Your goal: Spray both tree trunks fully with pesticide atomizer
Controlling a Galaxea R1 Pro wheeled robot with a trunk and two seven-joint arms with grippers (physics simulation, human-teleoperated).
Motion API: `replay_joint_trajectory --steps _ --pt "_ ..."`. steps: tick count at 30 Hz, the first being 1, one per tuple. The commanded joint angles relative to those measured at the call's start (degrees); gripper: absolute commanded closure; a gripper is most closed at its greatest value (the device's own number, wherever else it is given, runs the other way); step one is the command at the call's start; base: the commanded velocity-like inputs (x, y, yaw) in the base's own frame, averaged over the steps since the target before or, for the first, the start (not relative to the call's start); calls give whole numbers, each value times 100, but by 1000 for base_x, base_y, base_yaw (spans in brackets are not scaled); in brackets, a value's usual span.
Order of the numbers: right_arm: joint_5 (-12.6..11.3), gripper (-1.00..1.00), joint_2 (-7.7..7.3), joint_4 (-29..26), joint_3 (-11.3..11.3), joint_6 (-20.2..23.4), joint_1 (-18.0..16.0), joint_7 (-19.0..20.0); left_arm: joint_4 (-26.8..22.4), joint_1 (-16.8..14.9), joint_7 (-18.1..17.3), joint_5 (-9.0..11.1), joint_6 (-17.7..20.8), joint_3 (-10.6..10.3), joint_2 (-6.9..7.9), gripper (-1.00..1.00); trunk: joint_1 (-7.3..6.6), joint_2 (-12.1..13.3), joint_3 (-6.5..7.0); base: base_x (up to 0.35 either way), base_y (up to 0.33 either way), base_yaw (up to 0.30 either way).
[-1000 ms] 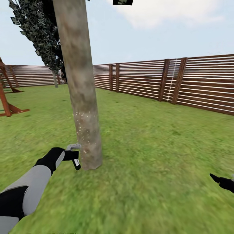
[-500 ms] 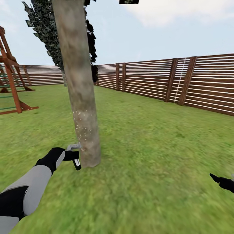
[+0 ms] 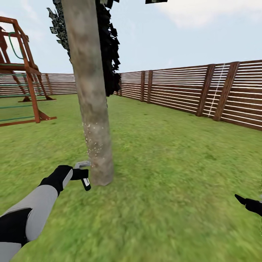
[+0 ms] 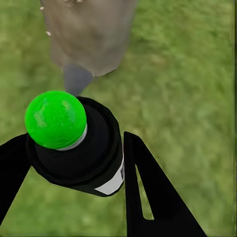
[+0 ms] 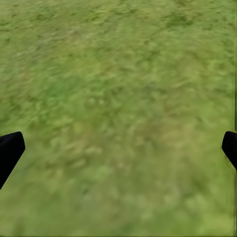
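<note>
Setting: fenced garden. Green lawn [image 3: 171,163]; brown horizontal-slat wooden fence [image 3: 182,91] along the far edges; thick grey-brown tree trunk [image 3: 91,94]; dark conifer [image 3: 109,47] behind; red-brown wooden play frame [image 3: 22,72]; open sky.

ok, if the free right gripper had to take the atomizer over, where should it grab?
Probably the black body of the atomizer, below the green cap. The left gripper already flanks that body on two sides, so come from an open side, away from the tree trunk.
</note>
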Motion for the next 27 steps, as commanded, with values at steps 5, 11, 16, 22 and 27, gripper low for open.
replay_joint_trajectory --steps 5,11,16,22,27 --pt "0 -100 2 0 0 0 0 -1 0 0 0 3 -7 0 0 100 0 0 0 106 -328 14" --pt "0 -100 2 0 0 0 0 0 0 0 0 3 -7 0 0 100 0 0 0 108 -328 218" --pt "0 -100 1 0 0 0 0 0 0 0 0 3 -5 0 -33 100 0 0 0 25 -328 235" --pt "0 -100 -1 0 0 0 0 0 0 0 0 3 1 0 -57 100 0 0 0 1 -328 43" --pt "0 -100 1 0 0 0 0 0 0 0 0 3 -4 8 -70 100 0 0 0 0 -327 206"
